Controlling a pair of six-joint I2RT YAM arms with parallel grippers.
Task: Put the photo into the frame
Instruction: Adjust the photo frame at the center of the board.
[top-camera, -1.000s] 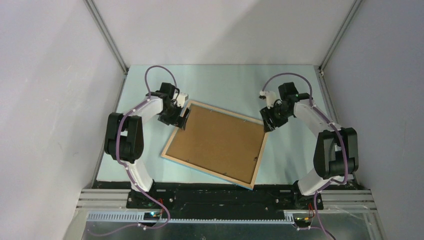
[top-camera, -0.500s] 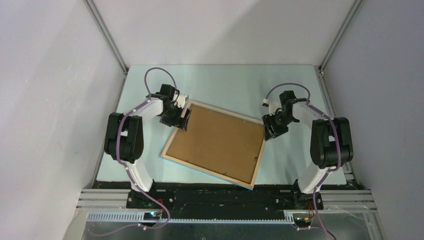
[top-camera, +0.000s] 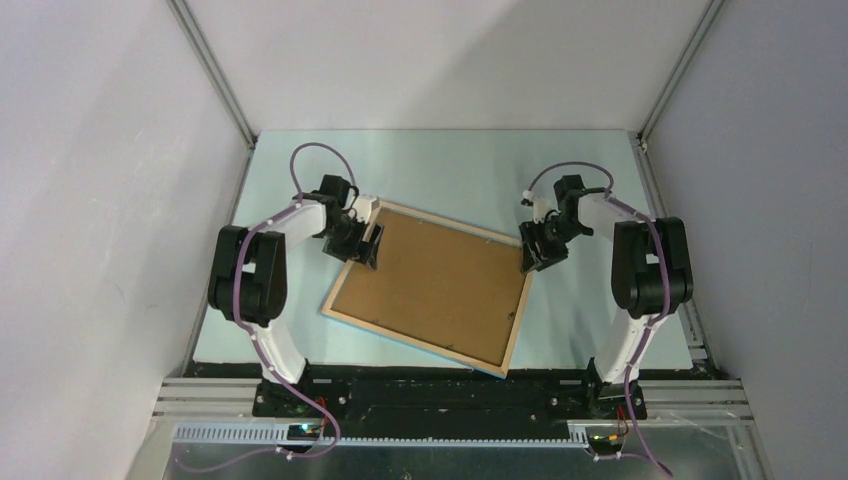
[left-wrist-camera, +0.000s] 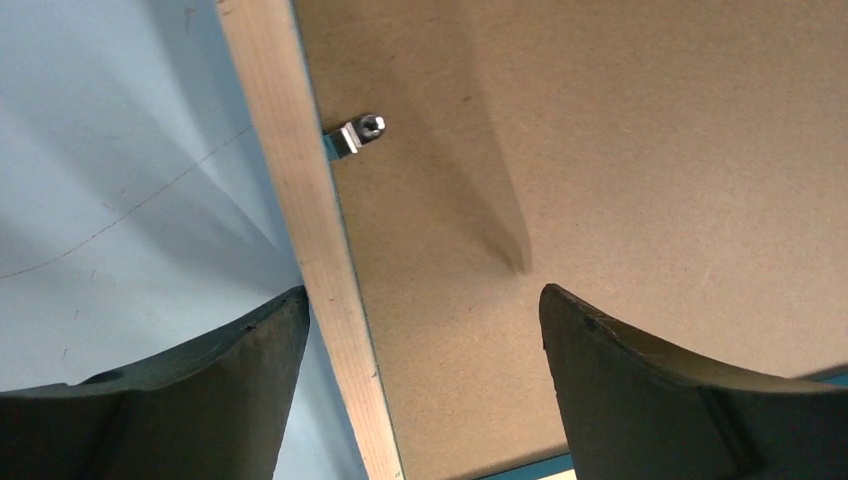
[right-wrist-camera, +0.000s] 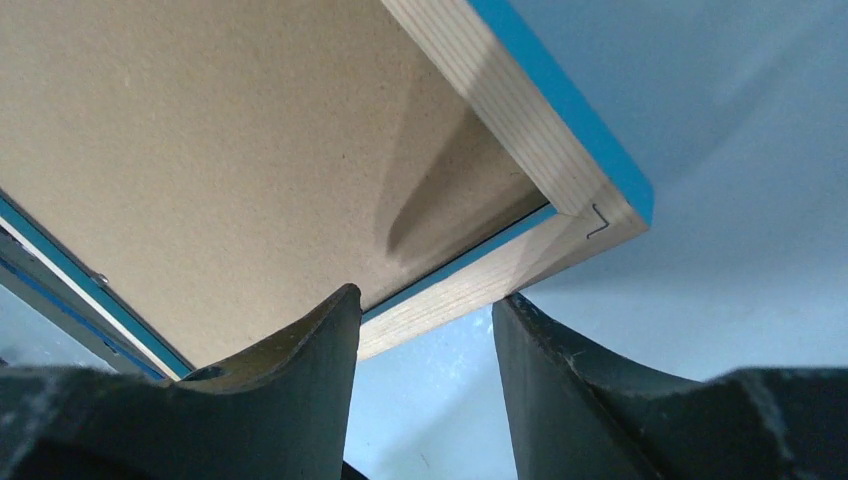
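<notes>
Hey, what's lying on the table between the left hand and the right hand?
The frame, back up with its brown backing board in it, spans the stretch from left hand to right hand. The top view shows this.

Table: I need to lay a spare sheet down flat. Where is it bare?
Bare table: the far strip between frame and back wall; the near-right patch between frame and right arm. Crowded: the frame's far corners, under the left tool and right tool.

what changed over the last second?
Right gripper eased in toward the frame's right corner as its elbow folded up and inward. Left gripper nudged slightly further over the far-left corner. Nothing gripped or released. The frame stayed put and both grippers are open.
</notes>
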